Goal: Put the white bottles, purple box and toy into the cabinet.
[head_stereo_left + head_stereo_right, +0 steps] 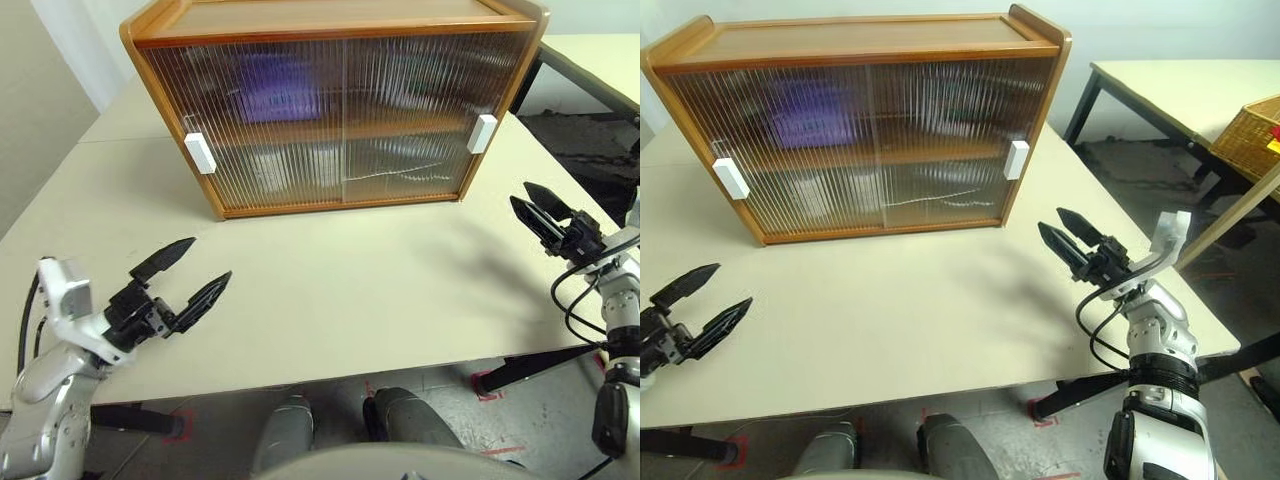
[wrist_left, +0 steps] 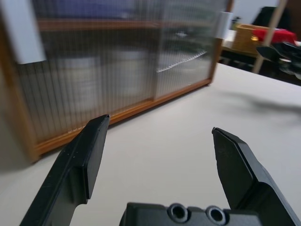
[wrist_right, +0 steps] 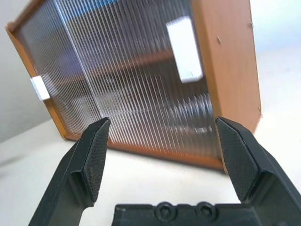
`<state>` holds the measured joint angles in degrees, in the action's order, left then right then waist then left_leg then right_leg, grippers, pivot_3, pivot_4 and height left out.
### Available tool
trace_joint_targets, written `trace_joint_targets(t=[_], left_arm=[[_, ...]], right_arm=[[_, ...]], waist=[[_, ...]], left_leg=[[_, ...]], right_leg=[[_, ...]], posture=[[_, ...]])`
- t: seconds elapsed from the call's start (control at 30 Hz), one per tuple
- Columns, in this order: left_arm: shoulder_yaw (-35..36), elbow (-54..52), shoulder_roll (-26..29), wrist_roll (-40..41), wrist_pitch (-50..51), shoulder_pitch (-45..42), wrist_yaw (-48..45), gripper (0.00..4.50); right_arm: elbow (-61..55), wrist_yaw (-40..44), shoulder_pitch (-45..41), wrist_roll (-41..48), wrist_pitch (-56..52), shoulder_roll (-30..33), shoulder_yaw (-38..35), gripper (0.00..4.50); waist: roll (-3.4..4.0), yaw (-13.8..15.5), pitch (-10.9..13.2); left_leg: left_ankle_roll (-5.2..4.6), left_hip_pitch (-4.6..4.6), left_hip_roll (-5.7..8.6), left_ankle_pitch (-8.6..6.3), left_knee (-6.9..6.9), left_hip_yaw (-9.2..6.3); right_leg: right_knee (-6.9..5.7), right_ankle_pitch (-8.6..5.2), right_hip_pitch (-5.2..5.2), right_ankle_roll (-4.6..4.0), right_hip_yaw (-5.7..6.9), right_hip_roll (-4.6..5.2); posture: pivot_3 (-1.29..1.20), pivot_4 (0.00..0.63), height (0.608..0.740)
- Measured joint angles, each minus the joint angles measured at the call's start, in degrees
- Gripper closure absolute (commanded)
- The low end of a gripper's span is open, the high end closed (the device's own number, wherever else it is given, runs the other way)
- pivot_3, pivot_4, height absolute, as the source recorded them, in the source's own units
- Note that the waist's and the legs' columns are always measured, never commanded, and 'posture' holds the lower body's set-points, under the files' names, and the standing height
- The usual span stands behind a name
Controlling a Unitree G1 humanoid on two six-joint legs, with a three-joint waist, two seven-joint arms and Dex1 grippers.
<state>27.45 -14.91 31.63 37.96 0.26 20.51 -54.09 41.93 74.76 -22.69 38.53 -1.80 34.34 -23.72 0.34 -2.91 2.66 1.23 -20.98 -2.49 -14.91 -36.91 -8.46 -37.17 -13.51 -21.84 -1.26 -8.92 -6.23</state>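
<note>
Left end effector [image 1: 180, 275], 8 o'clock, and right end effector [image 1: 1072, 236], 4 o'clock: both spread wide, empty, above tabletop [image 1: 330, 290]. Cabinet [image 1: 335, 105], 12 o'clock: doors closed; purple box [image 1: 272, 75] blurred behind upper-shelf glass; bottles, toy indistinct.

Our left gripper [image 2: 157, 155] stands with jaws wide and empty — ahead of it the cabinet [image 2: 117, 66], ribbed doors drawn closed, pale shapes blurred behind them.
</note>
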Motion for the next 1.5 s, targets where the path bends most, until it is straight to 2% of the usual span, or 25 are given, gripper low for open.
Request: trace_joint_targets(t=[0.1, 0.33, 0.57, 0.93, 1.1, 1.2, 1.37, 1.5], left_arm=[[1.5, 2.2, -0.1, -2.6, -0.2, -1.4, 4.4, 0.0], [6.7, 16.2, -0.2, -11.2, -1.8, -7.5, 19.9, 0.0], [8.4, 22.2, -0.4, -12.6, -1.8, -12.2, 27.4, 0.0], [9.1, 27.5, -0.3, -12.8, -1.9, -15.8, 29.2, 0.0], [9.0, 30.5, 0.2, -13.8, -2.5, -17.5, 29.4, 0.0], [8.9, 35.2, 2.5, -14.3, -2.8, -19.8, 28.8, 0.0], [8.9, 45.0, 9.4, -16.0, -2.9, -26.8, 29.1, 0.0], [8.8, 45.7, 10.1, -16.0, -3.0, -27.5, 28.7, 0.0]], right_arm=[[3.6, 0.1, 0.1, -2.0, 3.3, 0.5, -0.1, 0.05], [10.7, -2.8, -0.8, -3.4, 9.1, 2.1, -3.4, 0.05], [13.6, -4.9, -1.8, -3.7, 11.6, 2.9, -5.4, 0.05], [15.5, -6.8, -2.0, -4.5, 12.8, 3.1, -7.2, 0.05], [16.6, -7.4, -3.1, -5.3, 13.5, 4.3, -7.3, 0.05], [16.9, -8.3, -3.5, -5.7, 13.8, 4.2, -7.3, 0.05], [17.2, -10.8, -5.7, -6.8, 16.0, 3.4, -7.2, 0.05], [17.2, -12.9, -5.8, -7.6, 17.5, 3.5, -7.2, 0.05]], waist=[[0.06, 0.4, 0.0], [0.11, 0.3, 0.0], [-0.2, -0.2, -0.1], [-0.31, -0.4, 0.0], [-0.33, -0.5, 0.0], [-0.42, -0.5, 0.0], [-0.41, -0.5, 0.0], [-0.4, -0.6, 0.0]], left_leg=[[0.0, 0.02, -0.05, 0.0, 0.02, -0.02], [0.0, 0.08, -0.11, -0.01, 0.02, -0.01], [-0.01, 0.22, 0.02, -0.01, 0.0, 0.02], [0.03, 0.96, 0.09, -0.04, 0.0, 0.0], [0.03, 1.02, 0.08, -0.04, 0.02, -0.01], [0.03, 1.05, 0.07, -0.04, 0.06, -0.04], [0.02, 1.04, 0.05, -0.04, 0.06, -0.13], [0.02, 0.98, 0.12, -0.09, 0.07, -0.14]], right_leg=[[-0.01, -0.03, 0.03, -0.02, 0.02, -0.01], [-0.02, -0.03, 0.11, -0.02, -0.04, -0.02], [-0.02, 0.0, 0.36, -0.02, -0.02, -0.03], [-0.02, -0.06, 0.99, 0.04, -0.03, -0.03], [-0.02, -0.08, 1.04, 0.04, -0.03, -0.02], [-0.03, -0.09, 1.03, 0.02, -0.01, -0.03], [-0.02, -0.02, 1.04, -0.08, 0.0, -0.04], [0.0, 0.05, 1.01, -0.26, -0.06, 0.02]], posture=[[-0.03, 0.065, 0.74], [-0.05, 0.041, 0.74], [-0.08, 0.048, 0.74], [-0.07, 0.035, 0.74], [-0.07, 0.043, 0.74], [-0.07, 0.024, 0.74], [-0.08, 0.031, 0.74], [-0.09, 0.053, 0.74]])
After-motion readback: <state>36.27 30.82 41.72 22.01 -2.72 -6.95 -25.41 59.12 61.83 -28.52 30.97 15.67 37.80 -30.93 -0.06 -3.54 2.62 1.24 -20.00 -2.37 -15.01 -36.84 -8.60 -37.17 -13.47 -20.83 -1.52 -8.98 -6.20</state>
